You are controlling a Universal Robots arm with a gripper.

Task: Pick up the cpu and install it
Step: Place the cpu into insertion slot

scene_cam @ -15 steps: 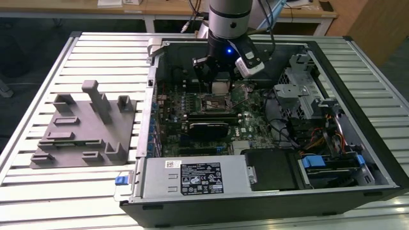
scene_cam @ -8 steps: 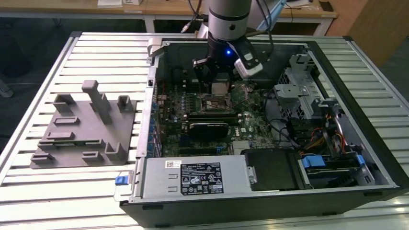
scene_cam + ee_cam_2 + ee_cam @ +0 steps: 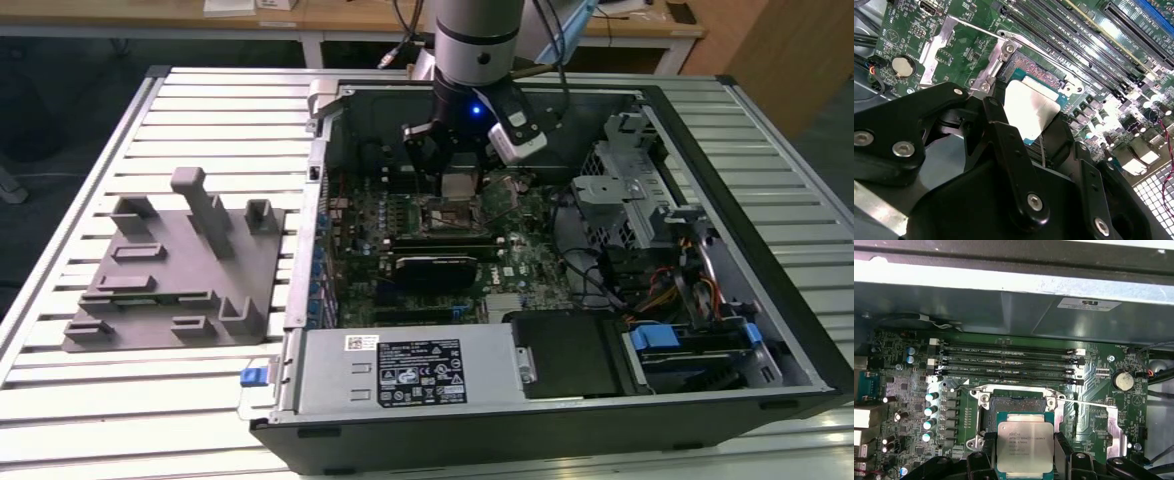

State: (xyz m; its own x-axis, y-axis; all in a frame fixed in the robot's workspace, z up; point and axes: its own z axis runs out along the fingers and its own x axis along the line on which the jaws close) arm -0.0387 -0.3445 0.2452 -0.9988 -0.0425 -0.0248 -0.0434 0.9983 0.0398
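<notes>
Jaws pinch the cpu point(image 3: 1021, 445) between them: we see the two black fingers point(image 3: 989, 450) of the gripper point(image 3: 1023, 452) pressed against opposite edges of the small square chip. In the first wrist view its pale metal top faces the camera. Beyond the chip lies the dark, metal-framed socket point(image 3: 1019, 402) of the green motherboard point(image 3: 909, 390). The cpu overlaps the socket's near edge and is not seated in it. Past the socket run four long memory slots point(image 3: 1009, 362), and a round coin battery point(image 3: 1122, 380) shines off to one side of them.

In the second wrist view the silvery chip shows between the black finger links, with the socket frame just behind it.

In the exterior view we see the arm point(image 3: 477, 40) reaching down into an open computer case point(image 3: 801, 340) that lies on a slatted metal table point(image 3: 200, 110). The gripper hangs low above the socket. On the table at the exterior view's left rests a grey moulded tray point(image 3: 174, 270), well apart from the gripper.
</notes>
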